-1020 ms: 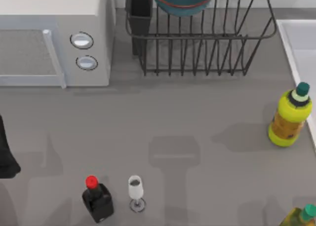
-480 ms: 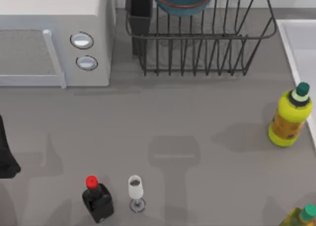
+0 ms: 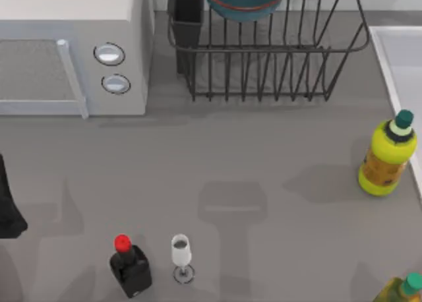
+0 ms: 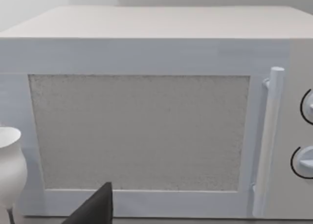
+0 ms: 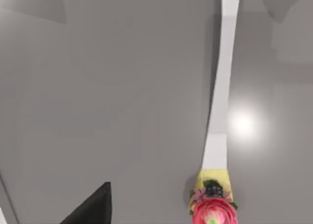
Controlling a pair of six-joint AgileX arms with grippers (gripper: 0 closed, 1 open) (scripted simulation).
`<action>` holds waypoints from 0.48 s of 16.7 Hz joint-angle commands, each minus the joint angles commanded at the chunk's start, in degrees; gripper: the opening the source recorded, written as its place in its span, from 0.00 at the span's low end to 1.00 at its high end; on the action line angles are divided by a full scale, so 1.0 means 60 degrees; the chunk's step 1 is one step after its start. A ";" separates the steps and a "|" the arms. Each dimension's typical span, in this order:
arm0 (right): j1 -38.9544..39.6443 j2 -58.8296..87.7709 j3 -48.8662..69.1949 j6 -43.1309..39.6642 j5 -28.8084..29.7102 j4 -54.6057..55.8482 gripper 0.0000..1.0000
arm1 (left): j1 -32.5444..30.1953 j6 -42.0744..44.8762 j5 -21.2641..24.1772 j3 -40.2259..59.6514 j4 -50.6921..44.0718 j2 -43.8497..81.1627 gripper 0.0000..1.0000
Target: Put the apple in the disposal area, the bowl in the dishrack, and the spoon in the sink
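Note:
The blue bowl (image 3: 244, 0) with its reddish rim rests inside the black wire dishrack (image 3: 277, 71) at the back middle of the table. The sink (image 3: 402, 58) lies along the right edge, and the spoon's pale handle (image 5: 222, 87) runs through the right wrist view. The apple and the disposal area are out of view. My left arm (image 3: 6, 210) is parked at the table's left edge. A dark part of my left gripper (image 4: 93, 209) faces the white box. A dark part of my right gripper (image 5: 90, 207) hangs over grey table beside the sink.
A white microwave-like box (image 3: 72, 51) fills the back left. A black bottle with a red cap (image 3: 128, 266) and a wine glass (image 3: 181, 254) stand at the front left. A yellow bottle (image 3: 388, 158) stands by the sink. Another bottle (image 3: 403, 289) is at the front right.

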 joint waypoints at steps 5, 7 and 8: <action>-0.0019 0.0755 -0.0838 0.0024 0.0006 0.1583 1.00 | 0.0000 0.0000 0.0000 0.0000 0.0000 0.0000 1.00; -0.0021 0.1253 -0.1387 0.0028 0.0005 0.2702 1.00 | 0.0000 0.0000 0.0000 0.0000 0.0000 0.0000 1.00; -0.0021 0.1495 -0.1651 0.0028 0.0004 0.3222 1.00 | 0.0000 0.0000 0.0000 0.0000 0.0000 0.0000 1.00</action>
